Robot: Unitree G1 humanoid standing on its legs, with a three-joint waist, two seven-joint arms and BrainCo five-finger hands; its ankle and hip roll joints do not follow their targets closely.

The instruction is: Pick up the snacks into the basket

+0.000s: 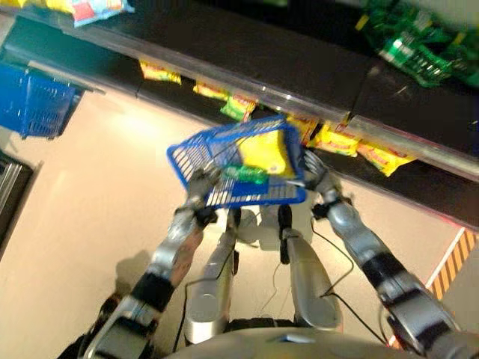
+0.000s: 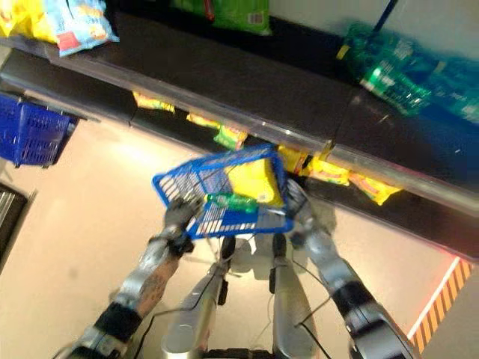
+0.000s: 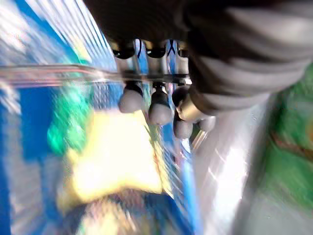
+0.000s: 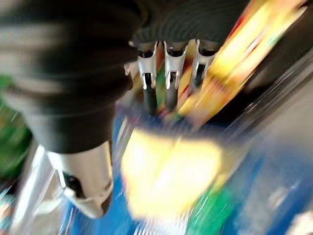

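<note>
nearest: left hand (image 1: 200, 185) at the near-left rim of the blue basket (image 1: 196, 153), fingers curled over the rim wire in the left wrist view, so clenched on the basket. right hand (image 1: 315, 173) at the basket's far-right corner, just beside the wall; fingers (image 4: 170, 94) run fairly straight toward the yellow packets, thumb apart; no clear clasp, so fully open.

basket carried off the floor, tilted, long axis running left to right across the body, mouth tipped toward the shelf. inside: yellow snack bag (image 1: 266, 152) against the right wall, green packet (image 1: 245, 174) lying near the front edge.

beyond: low shelf row of yellow snack packets (image 1: 338, 140), just past the right hand, touching or nearly touching the basket's far corner. right hand plainly the nearer one to them; packets lie ahead and slightly right of it.

room: shelf edge rail (image 1: 389, 138) overhangs the row, so little clearance above; open floor to the left. second blue basket (image 1: 34, 101) well apart at far left. upper shelf with green packs (image 1: 419, 45) farthest.
</note>
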